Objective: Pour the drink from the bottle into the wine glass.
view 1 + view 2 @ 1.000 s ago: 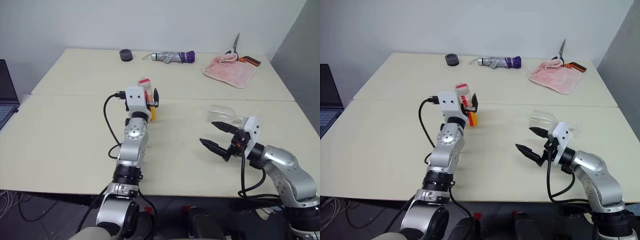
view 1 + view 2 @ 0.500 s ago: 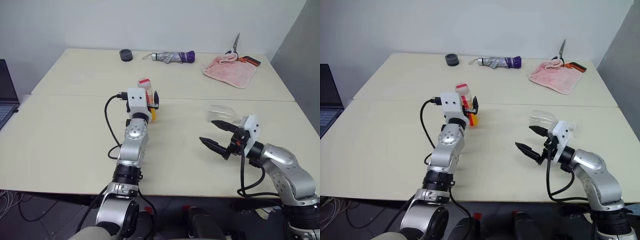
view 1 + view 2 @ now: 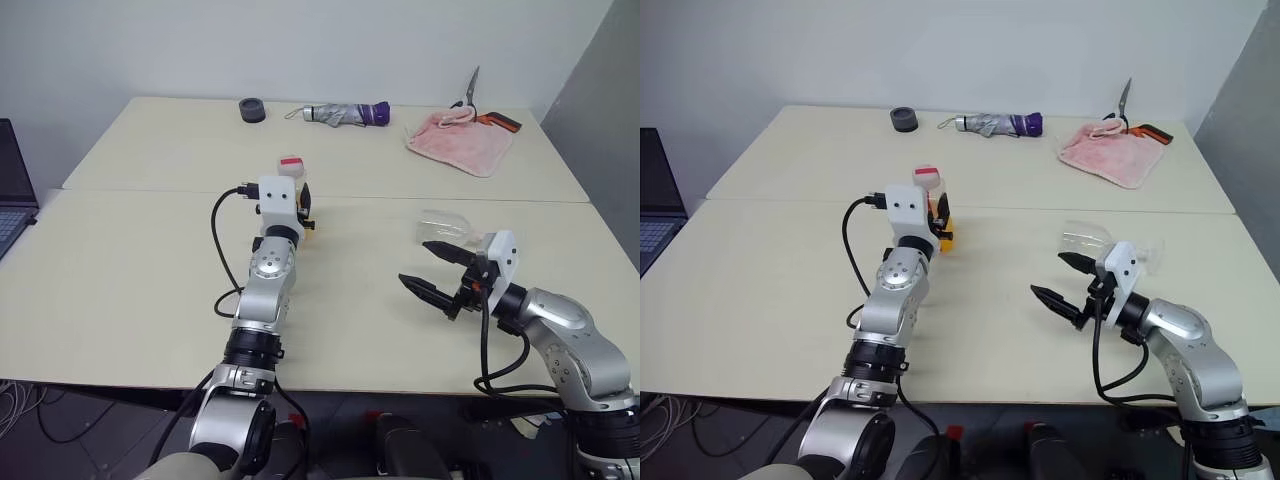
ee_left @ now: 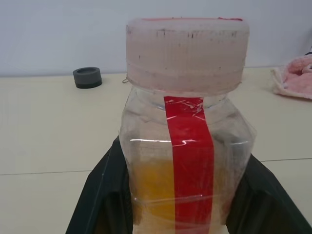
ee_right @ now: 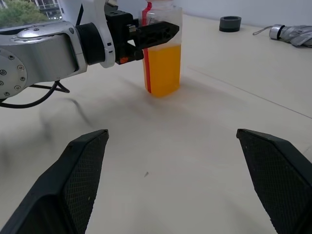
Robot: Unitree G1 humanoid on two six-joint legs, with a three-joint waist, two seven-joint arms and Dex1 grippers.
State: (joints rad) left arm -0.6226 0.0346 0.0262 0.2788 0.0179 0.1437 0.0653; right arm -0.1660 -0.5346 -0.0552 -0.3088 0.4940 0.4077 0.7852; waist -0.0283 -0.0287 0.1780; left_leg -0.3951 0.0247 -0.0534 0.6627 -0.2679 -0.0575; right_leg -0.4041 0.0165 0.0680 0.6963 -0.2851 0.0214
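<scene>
The bottle [image 4: 185, 122] stands upright near the middle of the table, a clear squarish body with a pale red cap [image 4: 187, 53] and a red label strip. The orange drink [image 5: 163, 68] fills its lower part. My left gripper [image 3: 303, 205] is shut on the bottle, one black finger [image 4: 100, 195] pressed against each side. The wine glass [image 3: 1087, 238] is on the table to the right, just behind my right gripper; it seems to lie on its side, partly hidden by the wrist. My right gripper [image 3: 1048, 274] hovers low over the table, open and empty, pointing toward the bottle.
Along the far edge lie a black ring [image 3: 252, 109], a folded grey-and-purple umbrella [image 3: 345, 113], a pink cloth [image 3: 458, 140] and scissors [image 3: 480, 110]. A laptop [image 3: 10, 190] sits at the far left. A seam [image 3: 450, 198] runs between the two tabletops.
The left gripper's fingers have closed from wide open onto the bottle's sides. The bottle has stayed in place. The right arm has not moved.
</scene>
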